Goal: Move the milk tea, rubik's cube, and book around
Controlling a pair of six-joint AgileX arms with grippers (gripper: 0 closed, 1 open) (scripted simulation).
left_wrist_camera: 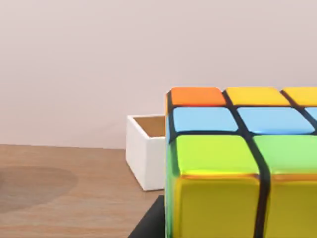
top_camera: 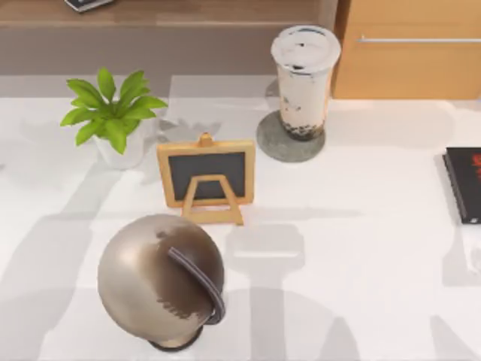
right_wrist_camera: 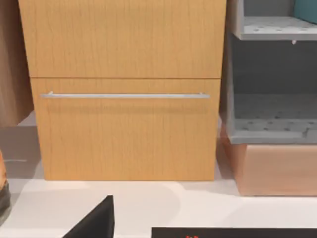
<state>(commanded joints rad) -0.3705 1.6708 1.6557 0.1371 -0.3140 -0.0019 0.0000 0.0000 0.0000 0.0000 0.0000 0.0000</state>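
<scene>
While milk tea (top_camera: 304, 79) stands on a coaster (top_camera: 272, 144); book (top_camera: 464, 184) — lettering unreadable.

Each wrist view catches a plain matte black part of its own pincer: the left gripper (left_wrist_camera: 150, 224) as a flat slanted slab, the right gripper (right_wrist_camera: 95, 221) as a sharp-cornered, straight-edged wedge.

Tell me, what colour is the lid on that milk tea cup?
White, with a few dark marks; the milk tea lid shows best in the top view.
</scene>
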